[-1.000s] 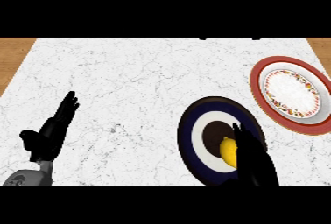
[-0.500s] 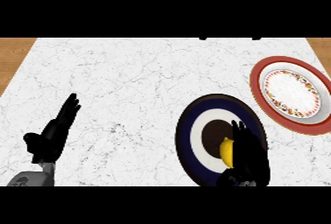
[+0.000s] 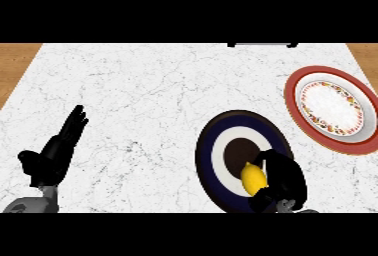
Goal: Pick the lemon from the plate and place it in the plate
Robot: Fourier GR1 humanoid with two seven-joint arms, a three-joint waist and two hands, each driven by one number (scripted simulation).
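A yellow lemon (image 3: 252, 178) lies on the dark blue plate (image 3: 214, 150) with white and brown rings, near the counter's front. My right hand (image 3: 282, 179) is curled round the lemon from the right, hiding part of it. A red-rimmed plate (image 3: 353, 145) with a white patterned centre sits at the far right. At the lower left my left hand (image 3: 53, 155) rests open, fingers up.
The white marble counter (image 3: 148, 95) spreads between the two hands. Wooden floor shows past its left and right edges. A dark object sits at the counter's back edge (image 3: 262, 44).
My right hand has drawn lower in the view and its fingers have curled round the lemon. The left hand has barely shifted.
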